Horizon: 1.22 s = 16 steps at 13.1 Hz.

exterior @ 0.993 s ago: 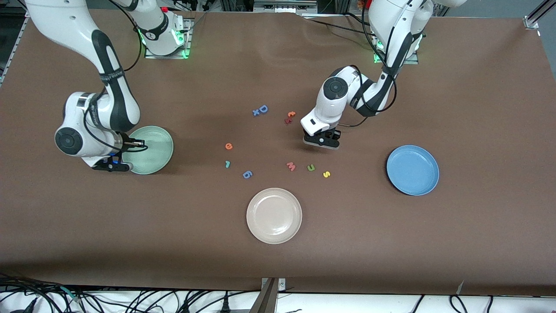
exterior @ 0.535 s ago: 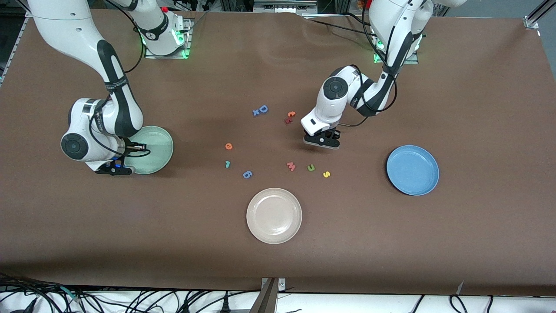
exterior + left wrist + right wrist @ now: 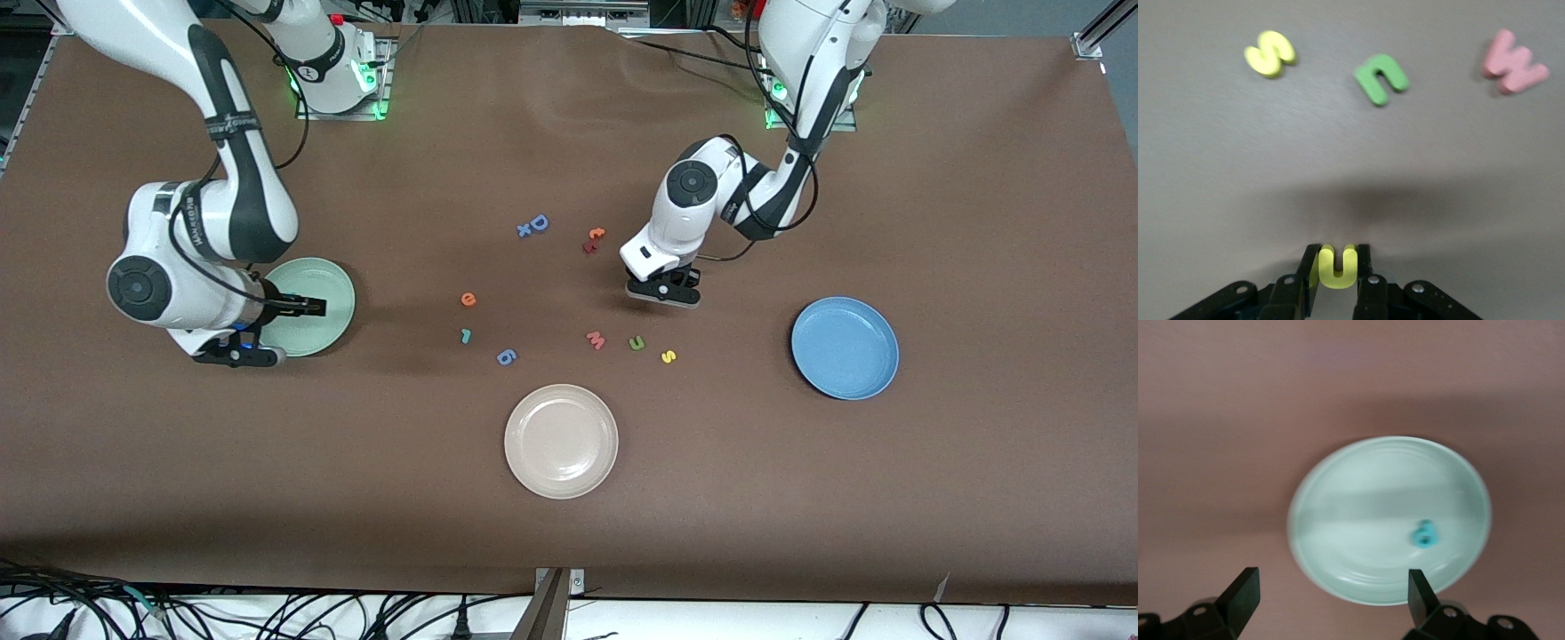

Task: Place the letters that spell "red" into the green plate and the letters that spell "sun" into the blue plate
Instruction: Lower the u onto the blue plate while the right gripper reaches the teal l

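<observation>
A: Where is the left gripper (image 3: 662, 293), and has it got anything?

B: It hangs over bare table near the middle, its fingers (image 3: 1305, 270) pinched tight on a small yellow foam letter (image 3: 1337, 265). In the left wrist view the letter sits between the tips and reads as a "u" or "n" shape.

A: And the other letters for "sun"?

B: The yellow "s" (image 3: 669, 356) and the dark green "u" (image 3: 637, 343) lie on the table close to the gripper and nearer the front camera, with a pink "m" (image 3: 596, 340) beside the "u". The blue plate (image 3: 845, 348) sits well apart, toward the left arm's end.

A: The right gripper (image 3: 1331, 595)?

B: Up over the green plate (image 3: 333, 307), jaws spread wide, holding nothing. A small teal letter (image 3: 1425, 534) lies in the plate under it.

A: The rest of "red"?

B: The orange "e" (image 3: 468, 300) and the teal "r" (image 3: 465, 335) lie on the table between the green plate and the pink "m".
</observation>
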Each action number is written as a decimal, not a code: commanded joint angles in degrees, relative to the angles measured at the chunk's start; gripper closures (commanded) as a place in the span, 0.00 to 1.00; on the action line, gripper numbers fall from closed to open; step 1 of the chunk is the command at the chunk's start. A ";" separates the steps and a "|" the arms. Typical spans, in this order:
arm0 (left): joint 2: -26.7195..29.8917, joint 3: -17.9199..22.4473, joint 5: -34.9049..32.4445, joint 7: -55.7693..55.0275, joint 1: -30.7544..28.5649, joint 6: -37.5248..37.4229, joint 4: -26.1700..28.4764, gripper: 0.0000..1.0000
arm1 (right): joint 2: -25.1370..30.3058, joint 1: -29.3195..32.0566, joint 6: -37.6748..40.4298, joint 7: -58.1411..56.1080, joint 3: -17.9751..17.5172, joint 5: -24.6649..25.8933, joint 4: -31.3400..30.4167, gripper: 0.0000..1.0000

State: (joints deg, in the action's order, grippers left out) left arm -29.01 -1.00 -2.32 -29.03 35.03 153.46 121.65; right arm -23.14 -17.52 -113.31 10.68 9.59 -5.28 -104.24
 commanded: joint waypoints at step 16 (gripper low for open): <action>11.69 -0.59 -0.76 24.53 -24.72 -27.86 -3.26 0.85 | -15.79 -9.20 -25.02 32.73 -11.70 -0.17 4.92 0.05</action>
State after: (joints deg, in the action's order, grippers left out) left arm -18.77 -0.95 -2.32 -8.89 14.44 127.42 117.95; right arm -37.28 -26.11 -136.45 42.59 -2.25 -5.30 -100.77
